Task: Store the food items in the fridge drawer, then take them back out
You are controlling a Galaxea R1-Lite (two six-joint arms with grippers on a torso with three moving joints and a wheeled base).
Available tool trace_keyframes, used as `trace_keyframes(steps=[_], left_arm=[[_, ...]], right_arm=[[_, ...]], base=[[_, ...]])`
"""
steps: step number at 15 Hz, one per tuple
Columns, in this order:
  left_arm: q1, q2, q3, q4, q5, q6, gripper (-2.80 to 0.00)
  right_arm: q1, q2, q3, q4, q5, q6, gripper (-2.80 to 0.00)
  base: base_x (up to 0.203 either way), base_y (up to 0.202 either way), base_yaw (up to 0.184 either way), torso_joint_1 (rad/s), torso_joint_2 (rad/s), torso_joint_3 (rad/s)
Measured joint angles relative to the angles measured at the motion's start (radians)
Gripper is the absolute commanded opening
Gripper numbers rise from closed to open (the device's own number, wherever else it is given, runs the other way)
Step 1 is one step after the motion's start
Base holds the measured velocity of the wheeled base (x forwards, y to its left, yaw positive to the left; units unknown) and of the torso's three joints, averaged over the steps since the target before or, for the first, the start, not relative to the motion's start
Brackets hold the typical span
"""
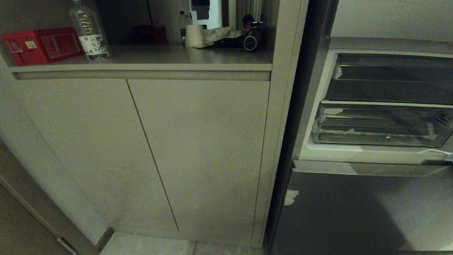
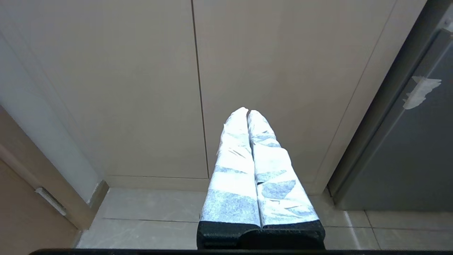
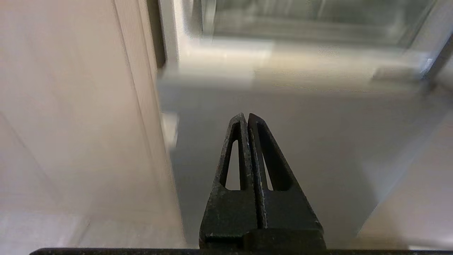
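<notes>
The fridge stands open at the right of the head view, with the fridge drawer (image 1: 382, 129), a clear ribbed bin, in its lower slot. A darker clear bin (image 1: 389, 83) sits above it. No food items show in any view. Neither arm appears in the head view. My left gripper (image 2: 247, 110) has white-wrapped fingers pressed together, empty, and points at the beige cabinet doors low near the floor. The black fingers of my right gripper (image 3: 246, 115) are shut on nothing. It faces the grey lower fridge door (image 3: 283, 148), with the drawer (image 3: 300, 21) blurred beyond.
A beige cabinet (image 1: 198, 152) with two doors fills the left and middle. On its counter (image 1: 141, 58) stand a red box (image 1: 42, 44), a plastic bottle (image 1: 88, 32), a paper roll (image 1: 195, 35) and dark clutter. Pale floor tiles (image 2: 152, 223) lie below.
</notes>
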Motion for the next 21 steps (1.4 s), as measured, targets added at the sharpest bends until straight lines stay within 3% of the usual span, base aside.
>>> trace_keyframes(steps=[3,5,8,11,16,21], left_arm=[[0.000,0.000,0.000,0.000,0.000,0.000,-2.80],[0.000,0.000,0.000,0.000,0.000,0.000,-2.80],[0.000,0.000,0.000,0.000,0.000,0.000,-2.80],[0.000,0.000,0.000,0.000,0.000,0.000,-2.80],[0.001,0.000,0.000,0.000,0.000,0.000,-2.80],[0.000,0.000,0.000,0.000,0.000,0.000,-2.80]], right_arm=[[0.000,0.158,-0.135,-0.008,0.022,0.007,0.00],[0.000,0.337,-0.198,-0.059,0.080,0.018,0.00],[0.000,0.646,-0.246,-0.231,0.178,0.038,0.00],[0.001,0.983,-0.275,-0.479,0.219,0.043,0.00],[0.002,1.474,-0.400,-0.865,0.205,0.044,0.00],[0.037,1.802,-0.551,-1.096,0.132,0.042,0.00]], base=[[0.000,0.000,0.000,0.000,0.00,0.000],[0.000,0.000,0.000,0.000,0.00,0.000],[0.000,0.000,0.000,0.000,0.00,0.000],[0.000,0.000,0.000,0.000,0.00,0.000],[0.000,0.000,0.000,0.000,0.00,0.000],[0.000,0.000,0.000,0.000,0.00,0.000]])
